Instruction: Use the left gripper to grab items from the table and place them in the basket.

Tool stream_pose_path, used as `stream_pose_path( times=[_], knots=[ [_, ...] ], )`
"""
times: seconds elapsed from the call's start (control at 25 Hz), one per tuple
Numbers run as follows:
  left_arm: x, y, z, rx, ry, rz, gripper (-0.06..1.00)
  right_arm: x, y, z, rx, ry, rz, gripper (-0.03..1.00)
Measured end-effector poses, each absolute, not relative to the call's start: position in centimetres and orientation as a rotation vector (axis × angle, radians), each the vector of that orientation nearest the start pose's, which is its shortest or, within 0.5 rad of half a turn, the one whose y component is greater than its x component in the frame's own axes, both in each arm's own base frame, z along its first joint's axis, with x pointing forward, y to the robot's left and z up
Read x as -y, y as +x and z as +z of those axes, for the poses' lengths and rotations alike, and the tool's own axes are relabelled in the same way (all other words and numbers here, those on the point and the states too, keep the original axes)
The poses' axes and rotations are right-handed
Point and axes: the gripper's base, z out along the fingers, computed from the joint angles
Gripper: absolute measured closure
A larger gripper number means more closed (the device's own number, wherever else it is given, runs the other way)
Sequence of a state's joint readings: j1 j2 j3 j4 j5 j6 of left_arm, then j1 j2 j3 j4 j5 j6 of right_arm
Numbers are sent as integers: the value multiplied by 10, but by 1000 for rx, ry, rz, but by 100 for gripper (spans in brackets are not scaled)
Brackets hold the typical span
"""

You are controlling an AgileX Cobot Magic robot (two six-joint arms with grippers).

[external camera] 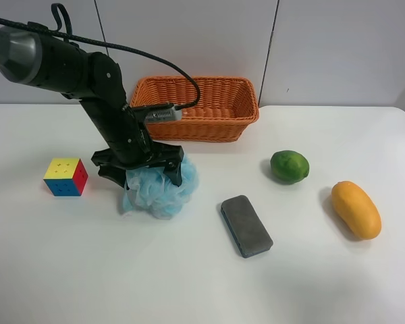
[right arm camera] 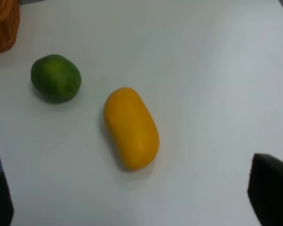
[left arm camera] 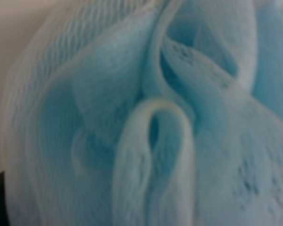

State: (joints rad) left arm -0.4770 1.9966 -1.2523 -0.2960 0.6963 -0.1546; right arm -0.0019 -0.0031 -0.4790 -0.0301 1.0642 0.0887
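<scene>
**Left claw poised over the bath pouf**

The left gripper (external camera: 144, 175), a black two-fingered claw, is down on the fluffy light-blue mesh bath pouf (external camera: 158, 194), which sits left of centre on the plain white table (external camera: 189, 290). The fingers are spread and straddle the pouf; blue mesh fills the left wrist view. I judge this the grasp step. Next, the claw must close, lift, and carry the pouf a short way to the orange-brown woven wicker basket (external camera: 209, 125).

The multicoloured puzzle cube (external camera: 65, 177), grey flat sponge (external camera: 246, 225), green round fruit (external camera: 289, 166) and yellow-orange mango (external camera: 355, 209) wait on the table. The right gripper (right arm camera: 134, 193) looks spread. No writing is readable.
</scene>
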Motion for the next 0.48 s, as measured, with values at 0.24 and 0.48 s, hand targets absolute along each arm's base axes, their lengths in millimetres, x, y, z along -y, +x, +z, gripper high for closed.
stream_pose_path(
  times=[0.24,0.48],
  knots=[
    [193,334,141,-2969,192,-420,52,2,-3,271,-2063,95,17,-2],
    [193,334,141,-2969,200,-419,67,2,-3,271,-2063,95,17,-2]
  ],
)
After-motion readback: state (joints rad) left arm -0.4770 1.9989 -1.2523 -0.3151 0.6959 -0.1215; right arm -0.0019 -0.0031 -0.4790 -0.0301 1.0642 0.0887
